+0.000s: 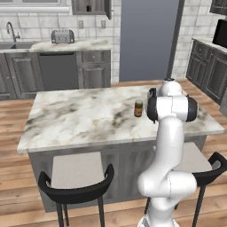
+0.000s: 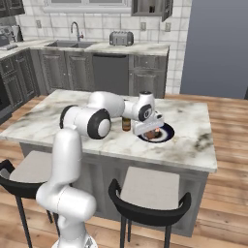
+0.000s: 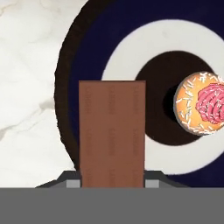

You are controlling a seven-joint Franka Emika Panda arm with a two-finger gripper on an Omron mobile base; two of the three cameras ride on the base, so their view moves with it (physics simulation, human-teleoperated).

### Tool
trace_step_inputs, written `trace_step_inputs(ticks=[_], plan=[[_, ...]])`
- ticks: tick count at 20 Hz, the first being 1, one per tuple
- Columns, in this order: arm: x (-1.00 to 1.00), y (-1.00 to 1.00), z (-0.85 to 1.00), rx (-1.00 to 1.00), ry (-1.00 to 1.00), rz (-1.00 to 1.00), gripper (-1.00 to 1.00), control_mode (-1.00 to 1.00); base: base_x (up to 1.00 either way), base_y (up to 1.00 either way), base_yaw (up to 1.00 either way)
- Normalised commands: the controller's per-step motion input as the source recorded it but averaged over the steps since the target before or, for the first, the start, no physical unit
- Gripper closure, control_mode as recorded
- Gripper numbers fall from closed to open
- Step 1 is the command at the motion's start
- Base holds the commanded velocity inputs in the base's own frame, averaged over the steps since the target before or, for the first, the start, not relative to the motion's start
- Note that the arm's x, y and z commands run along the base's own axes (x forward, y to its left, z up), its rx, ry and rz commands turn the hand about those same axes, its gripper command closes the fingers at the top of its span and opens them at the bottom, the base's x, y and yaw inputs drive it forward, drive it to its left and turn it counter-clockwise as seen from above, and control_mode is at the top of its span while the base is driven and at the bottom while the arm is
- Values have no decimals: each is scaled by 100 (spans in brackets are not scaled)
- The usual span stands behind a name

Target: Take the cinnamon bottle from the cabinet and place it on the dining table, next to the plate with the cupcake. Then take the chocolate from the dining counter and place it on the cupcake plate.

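Gripper (image 3: 112,181), lettered chocolate (image 3: 112,131) between fingertips.

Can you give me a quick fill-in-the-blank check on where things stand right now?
1. The gripper is shut on the ____.
2. In the hand view, the chocolate hangs over the plate that carries the ____.
3. The cinnamon bottle stands ____ on the dining table.

Missing words: chocolate; cupcake; upright
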Motion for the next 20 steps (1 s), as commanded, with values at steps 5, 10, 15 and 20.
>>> trace_step_inputs(ticks=[5, 10, 15, 20], plan=[[20, 12, -21, -1, 0, 3, 100, -100, 0, 0, 0], [27, 0, -1, 0, 0, 3, 100, -100, 0, 0, 0], [37, 0, 0, 0, -2, 3, 100, -100, 0, 0, 0], [21, 0, -10, 0, 0, 4, 100, -100, 0, 0, 0]])
